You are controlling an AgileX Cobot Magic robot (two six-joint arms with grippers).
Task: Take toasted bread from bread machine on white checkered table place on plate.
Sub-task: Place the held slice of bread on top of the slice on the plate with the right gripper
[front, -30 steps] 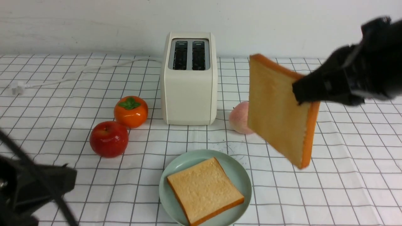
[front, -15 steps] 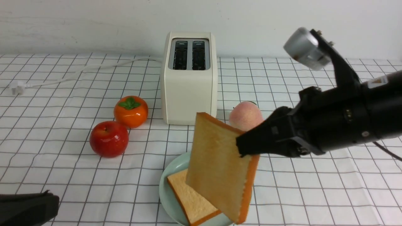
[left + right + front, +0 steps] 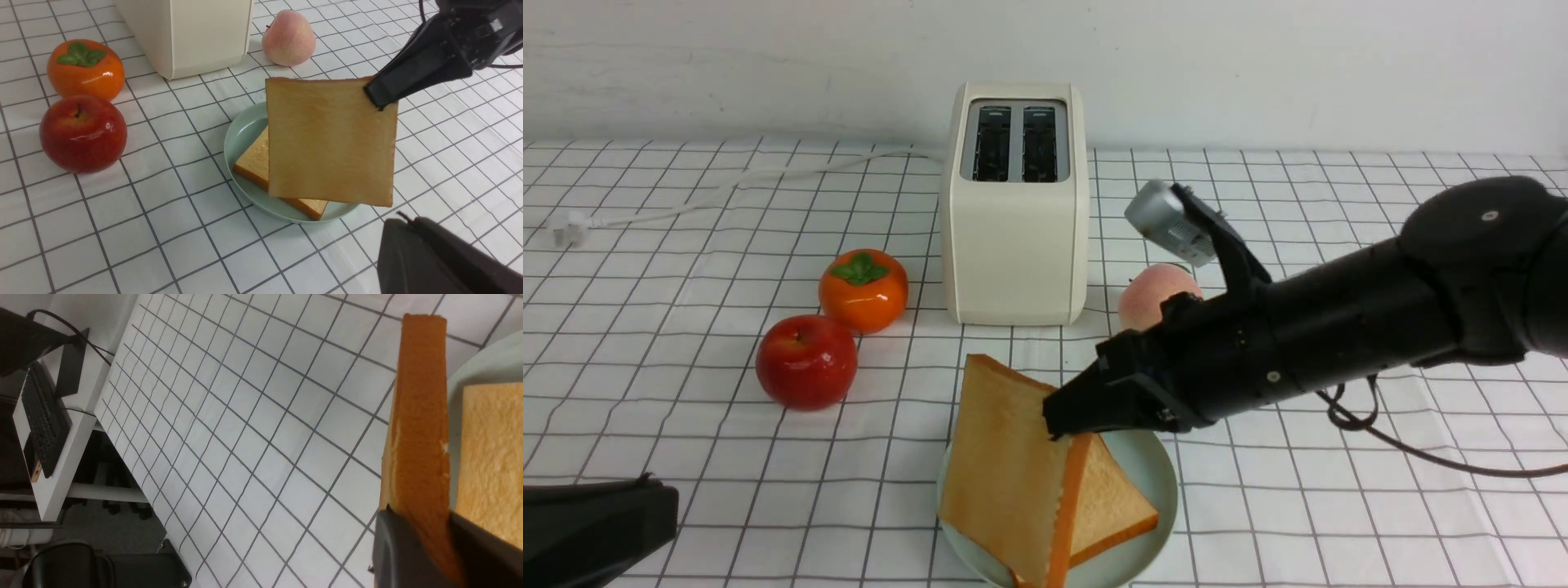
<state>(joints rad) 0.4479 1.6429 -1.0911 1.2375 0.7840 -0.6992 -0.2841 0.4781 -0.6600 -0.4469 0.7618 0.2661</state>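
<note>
Golden-tan toasted bread (image 3: 1005, 474) hangs nearly upright from the right pincer (image 3: 1058, 425), which grasps it by an upper corner. It is over the pale green plate (image 3: 1152, 457), where a second slice (image 3: 1115, 502) lies flat; whether the two touch cannot be told. Behind them on the checkered surface (image 3: 1339, 506) stands the cream bread machine (image 3: 1015, 237), and the left pincer (image 3: 645, 514) sits clenched at the near left corner.

The boxy cream toaster (image 3: 1015, 237) stands at twelve o'clock from the round mint-green plate (image 3: 1152, 469); glossy red apple (image 3: 806, 362) at ten, fuzzy pink peach (image 3: 1145, 296) at one.
</note>
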